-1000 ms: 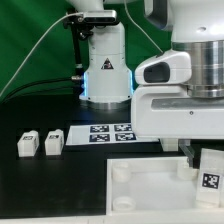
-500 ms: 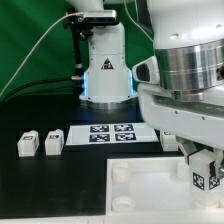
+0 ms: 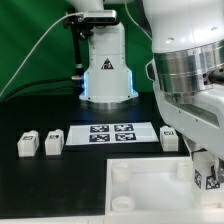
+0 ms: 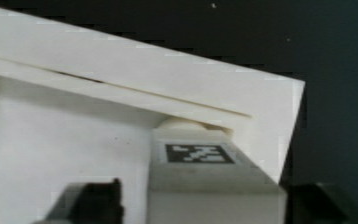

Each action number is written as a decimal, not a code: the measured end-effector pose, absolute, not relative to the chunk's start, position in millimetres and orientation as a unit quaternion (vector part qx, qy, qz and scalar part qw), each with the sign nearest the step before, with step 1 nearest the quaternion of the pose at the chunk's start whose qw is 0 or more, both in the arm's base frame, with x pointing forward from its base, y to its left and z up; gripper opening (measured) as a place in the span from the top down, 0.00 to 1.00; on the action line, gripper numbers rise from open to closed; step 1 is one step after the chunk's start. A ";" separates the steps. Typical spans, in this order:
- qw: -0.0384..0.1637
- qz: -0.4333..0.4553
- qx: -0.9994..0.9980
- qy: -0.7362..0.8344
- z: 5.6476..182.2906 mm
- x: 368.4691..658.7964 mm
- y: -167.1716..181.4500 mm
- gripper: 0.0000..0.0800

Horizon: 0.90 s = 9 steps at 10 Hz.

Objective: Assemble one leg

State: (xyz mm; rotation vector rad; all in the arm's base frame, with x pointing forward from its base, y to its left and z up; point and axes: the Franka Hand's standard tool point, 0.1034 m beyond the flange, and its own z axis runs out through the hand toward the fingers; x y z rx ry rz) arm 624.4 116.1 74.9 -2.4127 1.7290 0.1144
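Note:
My gripper (image 3: 204, 168) is open around a leg (image 3: 203, 179), a small white block with a black-and-white tag, and the leg stands upright over the exterior view's right corner of the large white tabletop (image 3: 140, 195). In the wrist view the leg (image 4: 201, 158) stands between the two dark fingers (image 4: 98, 203), its far end at the tabletop's (image 4: 87, 120) corner by a round socket (image 4: 197, 126). Whether it touches the socket I cannot tell. Two more legs (image 3: 27, 144) (image 3: 53, 142) stand at the exterior view's left, and another (image 3: 168, 138) stands beside the arm.
The marker board (image 3: 112, 133) lies on the black table behind the tabletop. The robot's white base (image 3: 105, 70) stands at the back. A round socket (image 3: 122, 172) shows at the tabletop's near-left corner.
The arm has swung and come down a little, carrying the leg slightly lower over the tabletop corner. The loose legs have not moved.

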 end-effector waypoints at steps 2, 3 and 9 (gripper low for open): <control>0.083 0.033 -0.905 0.416 78.3 624.7 117.1 0.21; 0.085 0.028 -0.922 0.376 78.1 624.8 116.8 0.19; 0.044 -0.011 -0.999 -0.016 76.0 625.4 123.9 0.19</control>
